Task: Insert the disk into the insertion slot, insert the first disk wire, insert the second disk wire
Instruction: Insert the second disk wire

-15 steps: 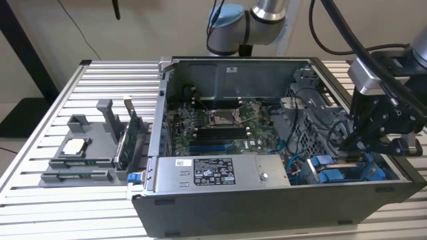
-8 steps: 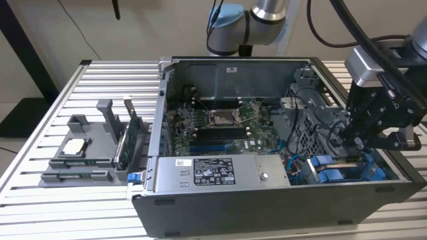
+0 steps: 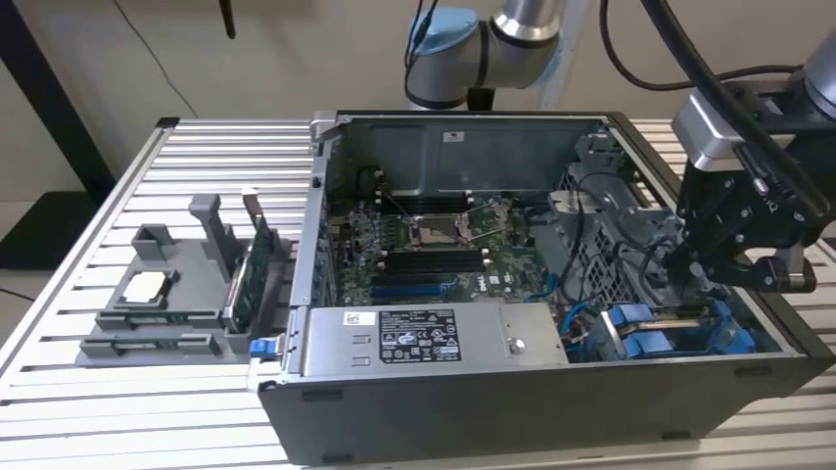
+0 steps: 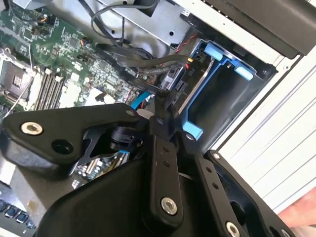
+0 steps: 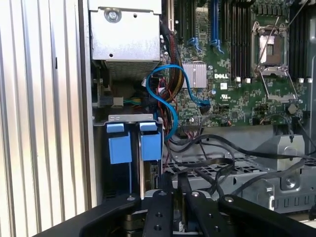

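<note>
In the exterior view, an open dark grey computer case [image 3: 523, 392] lies on a ribbed metal table [image 3: 78, 392], its green motherboard [image 3: 432, 245] and boxy silver power supply [image 3: 432, 338] exposed. The disk [image 3: 679, 338], seen as bright blue plastic carrier pieces, sits in the drive bay at the case's near corner on the exterior view's right. The black gripper [image 3: 712, 274] hangs just above that bay, beside a bundle of dark cables; a grey parts holder [image 3: 170, 294] stands well apart on the exterior view's left. In the second wrist view, the gripper [image 4: 160, 106] has its matte black, bolted fingers [image 4: 165, 163] converging to a narrow tip, drawn together on a black wire [image 4: 138, 66] right beside the disk [image 4: 197, 89], whose grey metal edge stands inside the glossy blue frame. In the first wrist view, the disk [image 5: 133, 145] is seated upright in its slot, two squarish blue tabs side by side under a thin metal lip, with a blue cable [image 5: 165, 98] looping nearby. The gripper [image 5: 173, 190] sits close to the disk's end among tangled black wires, its fingers nearly together.
</note>
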Tool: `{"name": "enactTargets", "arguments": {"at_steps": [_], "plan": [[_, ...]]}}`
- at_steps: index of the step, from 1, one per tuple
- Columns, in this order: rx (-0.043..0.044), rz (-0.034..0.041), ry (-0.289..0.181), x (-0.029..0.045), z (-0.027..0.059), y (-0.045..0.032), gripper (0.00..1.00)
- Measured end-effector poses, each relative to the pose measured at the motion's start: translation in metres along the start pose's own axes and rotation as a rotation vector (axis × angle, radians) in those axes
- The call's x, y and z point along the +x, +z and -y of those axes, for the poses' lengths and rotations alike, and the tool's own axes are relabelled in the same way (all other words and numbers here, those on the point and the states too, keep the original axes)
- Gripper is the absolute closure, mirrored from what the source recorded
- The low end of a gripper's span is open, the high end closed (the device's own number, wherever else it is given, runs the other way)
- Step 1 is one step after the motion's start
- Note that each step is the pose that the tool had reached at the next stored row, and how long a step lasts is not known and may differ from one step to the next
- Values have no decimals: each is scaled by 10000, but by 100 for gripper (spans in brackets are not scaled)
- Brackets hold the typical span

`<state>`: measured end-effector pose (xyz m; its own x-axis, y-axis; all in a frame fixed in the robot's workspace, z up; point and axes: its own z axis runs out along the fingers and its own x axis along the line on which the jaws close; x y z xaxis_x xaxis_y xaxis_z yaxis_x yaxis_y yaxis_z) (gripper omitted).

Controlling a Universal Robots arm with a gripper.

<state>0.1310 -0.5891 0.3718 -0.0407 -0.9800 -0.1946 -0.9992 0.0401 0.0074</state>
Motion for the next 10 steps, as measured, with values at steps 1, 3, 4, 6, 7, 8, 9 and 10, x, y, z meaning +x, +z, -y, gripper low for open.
{"name": "enactTargets", "arguments": {"at_steps": [1,3,4,6,7,8,9,10], "plan": [[2,0,9,1,1,0,84],[6,-1,30,6,4,1,84],[9,-2,49,14,6,1,84],[32,-2,77,34,8,12,84],[47,-7,84,39,9,29,84],[61,-9,100,42,9,45,84],[69,-10,131,46,9,64,84],[75,-13,160,50,9,80,84]]}}
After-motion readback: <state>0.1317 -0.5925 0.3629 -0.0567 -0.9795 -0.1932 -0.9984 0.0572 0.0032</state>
